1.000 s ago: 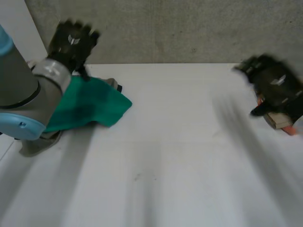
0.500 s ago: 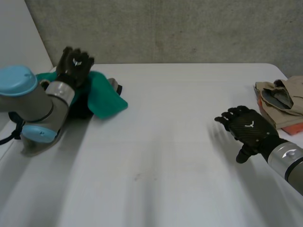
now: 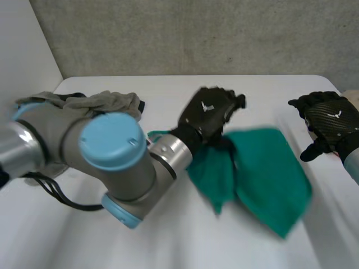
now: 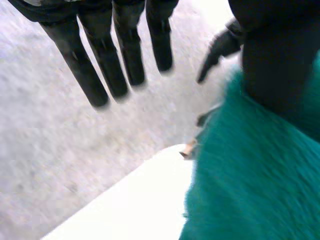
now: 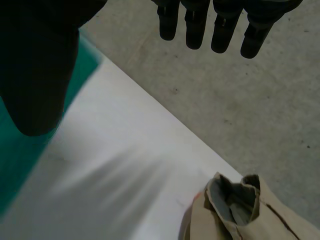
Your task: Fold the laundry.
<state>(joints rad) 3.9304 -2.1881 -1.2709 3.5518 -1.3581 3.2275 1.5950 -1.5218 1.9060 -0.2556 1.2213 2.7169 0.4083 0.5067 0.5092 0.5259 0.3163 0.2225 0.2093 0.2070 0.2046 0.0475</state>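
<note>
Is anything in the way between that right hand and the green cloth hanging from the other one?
Nothing visible. Just bare white table lies between the open right hand and the green cloth hanging from the left hand. The beige clothes lie off to its other side.

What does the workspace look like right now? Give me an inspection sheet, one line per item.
Surface: white table, with laundry at both ends and in the middle.
Job's things: green cloth mid-table, trailing from the left hand; grey clothes piled at the robot's left end; beige garment crumpled at the right end.
Clutter: nothing seen.
Hands: left hand reached across to the middle, fingers straight, the cloth on its thumb side; right hand open, holding nothing, above the table near the beige garment.
Cables: black ones along the left arm.
Surroundings: grey concrete wall behind the table.
</note>
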